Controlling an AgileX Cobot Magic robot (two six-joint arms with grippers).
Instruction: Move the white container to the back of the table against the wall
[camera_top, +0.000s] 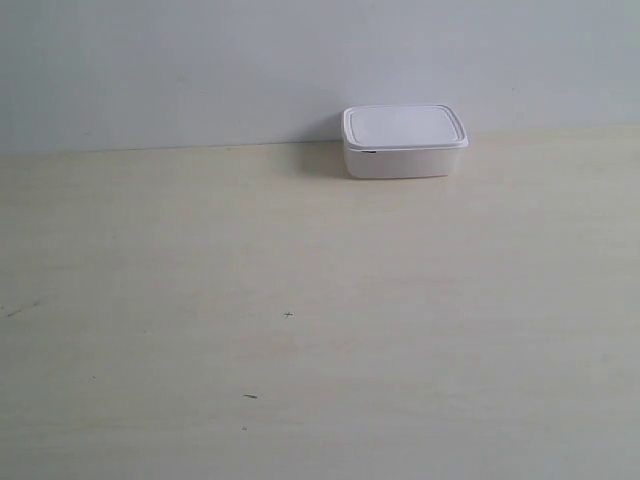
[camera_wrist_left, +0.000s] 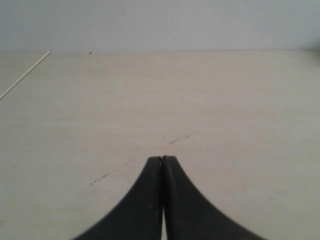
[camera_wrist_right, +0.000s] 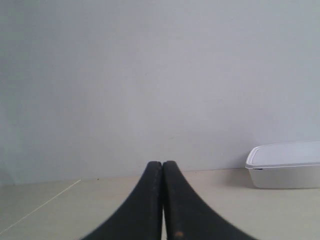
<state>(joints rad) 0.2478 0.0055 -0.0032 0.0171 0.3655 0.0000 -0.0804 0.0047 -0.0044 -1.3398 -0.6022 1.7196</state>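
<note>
Along the wall (camera_top: 200, 60) the white container (camera_top: 404, 142) lies lengthwise

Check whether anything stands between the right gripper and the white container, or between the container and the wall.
Nothing visible does. Only bare table lies between the shut right gripper and the white container, which sits at the table's back with nothing between it and the wall.

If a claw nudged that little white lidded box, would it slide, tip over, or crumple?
The white container is low and wide, so it would probably slide rather than tip. Its smooth plastic on the smooth table likely slides easily. The walls look rigid, so crumpling seems unlikely.
</note>
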